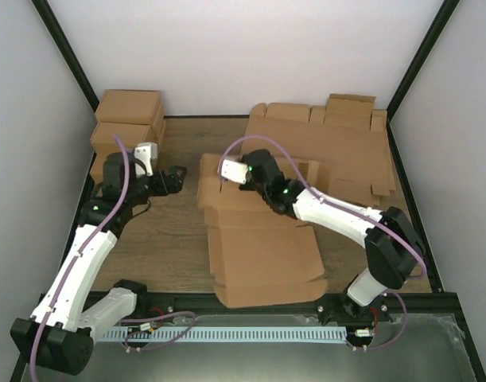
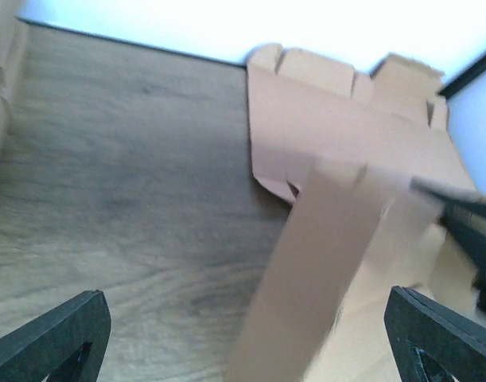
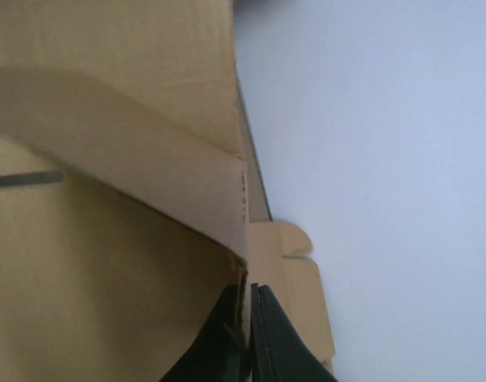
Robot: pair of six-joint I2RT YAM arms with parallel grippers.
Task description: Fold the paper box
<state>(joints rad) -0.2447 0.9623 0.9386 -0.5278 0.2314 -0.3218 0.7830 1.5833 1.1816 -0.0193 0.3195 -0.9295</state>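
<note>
The paper box [image 1: 262,255] lies as a flat brown die-cut piece in the middle of the table, with its far-left flap lifted. My right gripper [image 1: 225,185] is shut on the edge of that flap. In the right wrist view the black fingers [image 3: 266,334] pinch the cardboard edge [image 3: 244,239]. My left gripper [image 1: 179,177] hovers open and empty just left of the flap. In the left wrist view its fingers [image 2: 60,334] stand wide apart, with the raised flap [image 2: 322,270] ahead between them.
A thin layer of flat cardboard lies at the back right, and also shows in the left wrist view [image 2: 338,119]. Folded brown boxes [image 1: 127,119] are stacked at the back left. Black frame posts and white walls surround the table.
</note>
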